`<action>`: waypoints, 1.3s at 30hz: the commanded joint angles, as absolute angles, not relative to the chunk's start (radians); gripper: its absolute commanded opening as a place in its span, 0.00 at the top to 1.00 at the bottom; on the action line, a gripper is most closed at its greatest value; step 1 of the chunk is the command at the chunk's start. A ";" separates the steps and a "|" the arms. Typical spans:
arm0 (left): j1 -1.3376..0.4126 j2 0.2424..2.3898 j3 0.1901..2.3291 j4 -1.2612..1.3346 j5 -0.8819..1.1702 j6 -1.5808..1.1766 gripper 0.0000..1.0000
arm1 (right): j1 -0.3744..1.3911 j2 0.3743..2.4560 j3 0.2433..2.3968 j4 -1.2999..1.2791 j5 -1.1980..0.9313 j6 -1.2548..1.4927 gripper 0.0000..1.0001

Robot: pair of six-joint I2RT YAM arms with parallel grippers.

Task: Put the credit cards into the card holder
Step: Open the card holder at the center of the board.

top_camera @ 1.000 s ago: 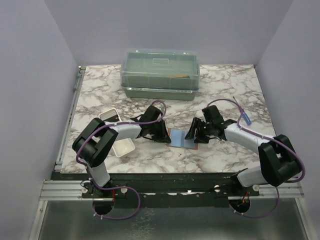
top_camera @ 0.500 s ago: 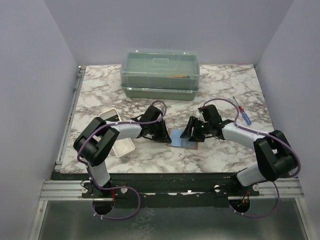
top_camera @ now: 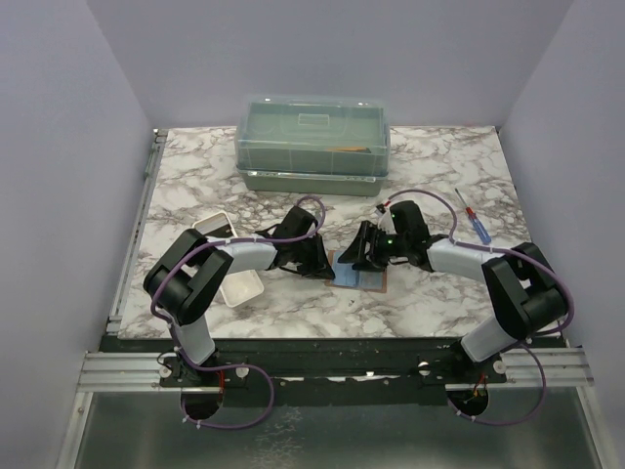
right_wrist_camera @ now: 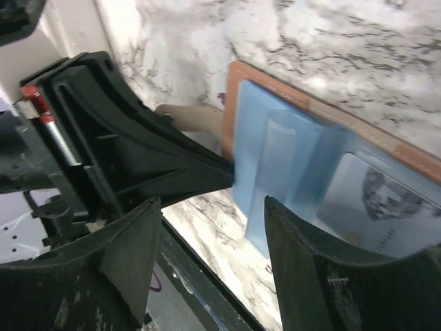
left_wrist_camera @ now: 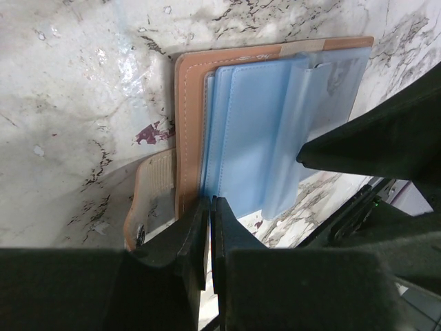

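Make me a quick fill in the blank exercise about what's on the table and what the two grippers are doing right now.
1. The card holder lies unfolded on the marble table, and its inner pockets are ____ in colour.
2. The left gripper is ____ on the card holder's edge.
3. The right gripper hovers over the card holder with its jaws ____.
4. The green lidded box stands at the table's ____ edge.
Missing words: blue; shut; open; far.
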State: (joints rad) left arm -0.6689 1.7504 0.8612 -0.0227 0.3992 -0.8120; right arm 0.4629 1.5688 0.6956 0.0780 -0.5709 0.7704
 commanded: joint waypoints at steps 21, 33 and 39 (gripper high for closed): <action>-0.630 1.522 0.806 -0.189 0.311 -0.790 0.88 | 0.470 1.788 0.705 0.501 -0.829 0.927 0.33; -0.616 1.357 0.739 -0.216 0.298 -0.802 0.85 | 0.521 1.895 0.937 0.662 -0.948 1.045 0.29; -0.611 1.339 0.725 -0.210 0.315 -0.801 0.83 | 0.499 1.673 1.050 -0.059 -0.552 0.709 0.24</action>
State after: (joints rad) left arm -0.6186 1.3487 0.7319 -0.2100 0.3199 -0.8040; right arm 0.5228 1.8015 1.0153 0.3340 -0.7788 0.8864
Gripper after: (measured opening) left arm 0.163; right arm 0.753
